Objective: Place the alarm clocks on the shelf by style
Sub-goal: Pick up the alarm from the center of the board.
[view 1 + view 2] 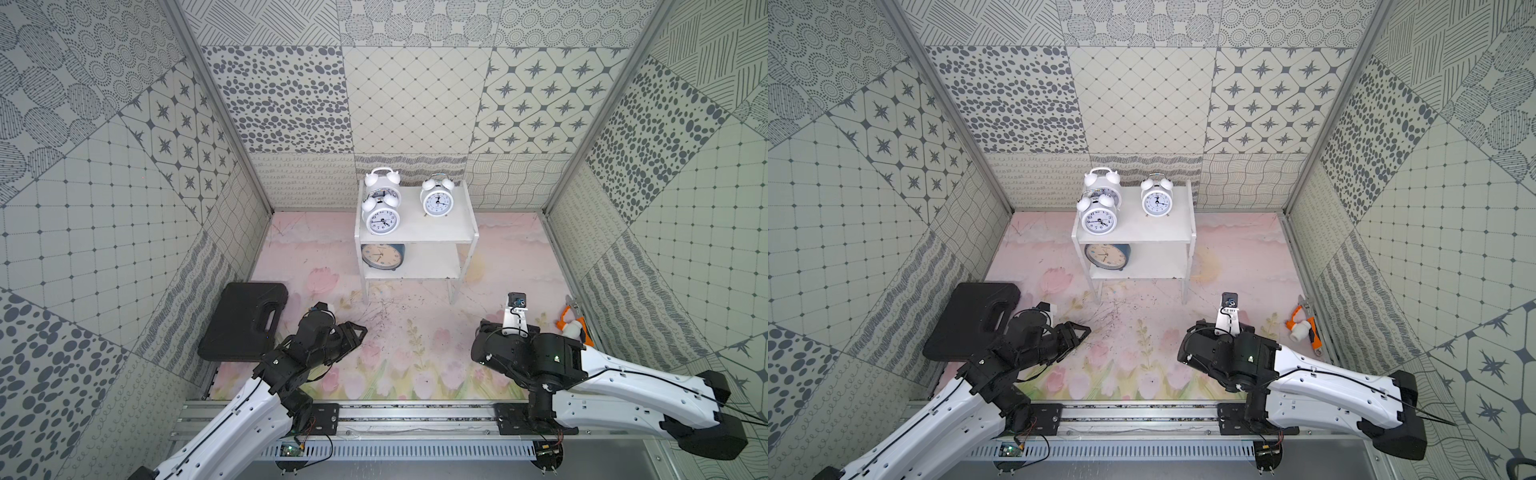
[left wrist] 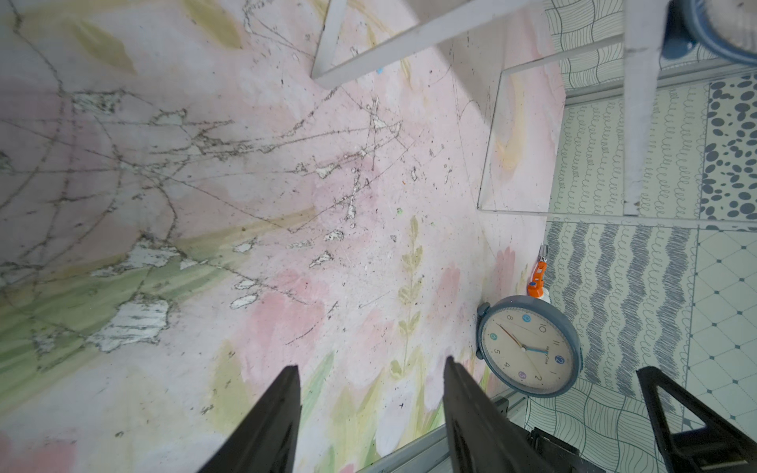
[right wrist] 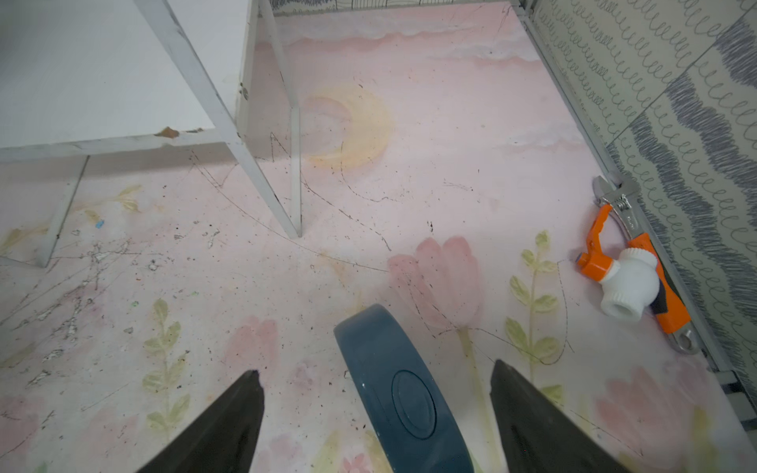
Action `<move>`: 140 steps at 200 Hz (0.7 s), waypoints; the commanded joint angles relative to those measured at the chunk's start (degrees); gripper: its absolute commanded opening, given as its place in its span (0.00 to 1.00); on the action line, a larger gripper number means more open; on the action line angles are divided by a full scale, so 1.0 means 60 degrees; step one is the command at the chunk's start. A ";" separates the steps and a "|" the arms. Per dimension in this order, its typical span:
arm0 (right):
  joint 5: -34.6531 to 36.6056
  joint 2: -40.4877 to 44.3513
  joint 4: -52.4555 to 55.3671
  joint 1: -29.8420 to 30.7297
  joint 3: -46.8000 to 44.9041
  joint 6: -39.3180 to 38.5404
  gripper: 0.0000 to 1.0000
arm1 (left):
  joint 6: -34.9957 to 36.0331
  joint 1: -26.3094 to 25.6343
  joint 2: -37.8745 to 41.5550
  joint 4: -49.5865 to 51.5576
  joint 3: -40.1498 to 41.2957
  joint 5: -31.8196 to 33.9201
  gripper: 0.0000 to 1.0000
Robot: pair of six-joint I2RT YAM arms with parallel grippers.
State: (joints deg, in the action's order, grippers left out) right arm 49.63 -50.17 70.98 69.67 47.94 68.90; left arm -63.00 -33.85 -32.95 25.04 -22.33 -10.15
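While agape, two tools [image 2: 370, 364] [image 3: 376, 367]; shelf [image 1: 432, 229]: three white clocks [image 1: 381, 220] [image 1: 380, 183] [image 1: 436, 202], one blue clock [image 1: 382, 257]; one blue clock [image 2: 528, 346] off.

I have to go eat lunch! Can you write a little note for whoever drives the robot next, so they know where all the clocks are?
Left tool: open, empty, over the table.
Right tool: open, fingers not yet around the second blue clock, not touching it. That clock stands on the table.
Done: front white clock, back white clock and right white clock are on the top board of the shelf. The first blue clock is on the lower board.
Left: probably grip the second blue clock and set it beside the first.
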 commanded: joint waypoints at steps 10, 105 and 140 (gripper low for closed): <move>-0.2291 0.0875 -0.1612 -0.1237 -0.1085 -0.1610 0.89 | -0.0178 -0.0365 -0.0233 -0.1100 0.0142 -0.0219 0.59; -0.3093 0.1340 -0.1668 -0.1690 -0.1969 -0.1702 0.77 | 0.0160 -0.0398 -0.1015 -0.1781 -0.0309 -0.0552 0.59; -0.3333 0.1312 -0.1866 -0.1687 -0.2278 -0.1647 0.65 | 0.0157 -0.0402 -0.0974 -0.1847 -0.0282 -0.0510 0.59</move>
State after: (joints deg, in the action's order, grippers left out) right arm 30.87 -42.37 62.00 59.70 35.75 58.37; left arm -63.51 -35.90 -38.76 17.41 -23.22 -12.71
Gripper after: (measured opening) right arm 0.670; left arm 0.594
